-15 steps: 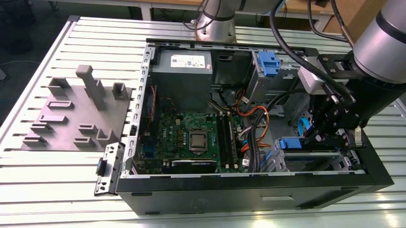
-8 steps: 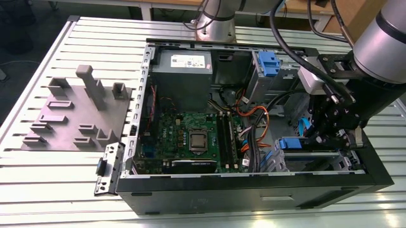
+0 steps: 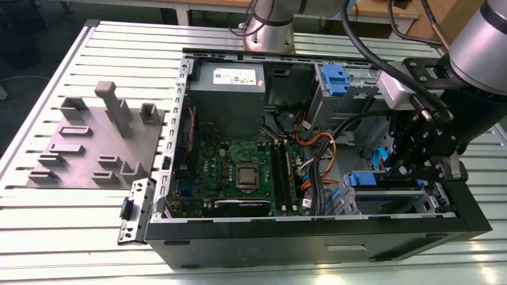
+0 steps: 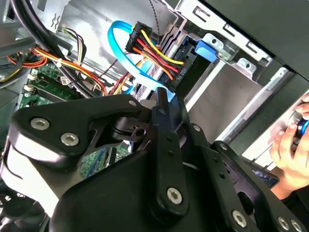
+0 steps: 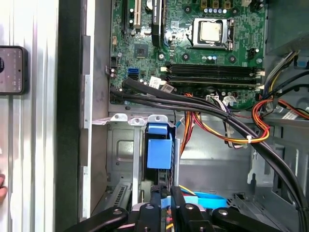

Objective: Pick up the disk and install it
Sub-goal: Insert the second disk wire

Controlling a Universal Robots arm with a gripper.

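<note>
Ribbed metal worktop point(image 3: 47, 225) carries an open computer case point(image 3: 317, 237). Inside its drive bay stands the disk point(image 5: 158, 152), on edge. Just beside it hangs the gripper point(image 5: 164, 193), fingers point(image 5: 155, 199) pressed nearly together, holding nothing.

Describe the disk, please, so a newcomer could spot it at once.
Find the open black computer case, then the grey drive cage in its corner, ahead of the gripper. The disk sits there; its blue carrier bracket stands out against bare metal.

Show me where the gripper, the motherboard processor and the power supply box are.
gripper point(image 5: 163, 193), first wrist view, between its fingertips.
processor point(image 5: 211, 32), first wrist view, its metal lid.
power supply box point(image 3: 228, 82), exterior view, its grey top face.
</note>
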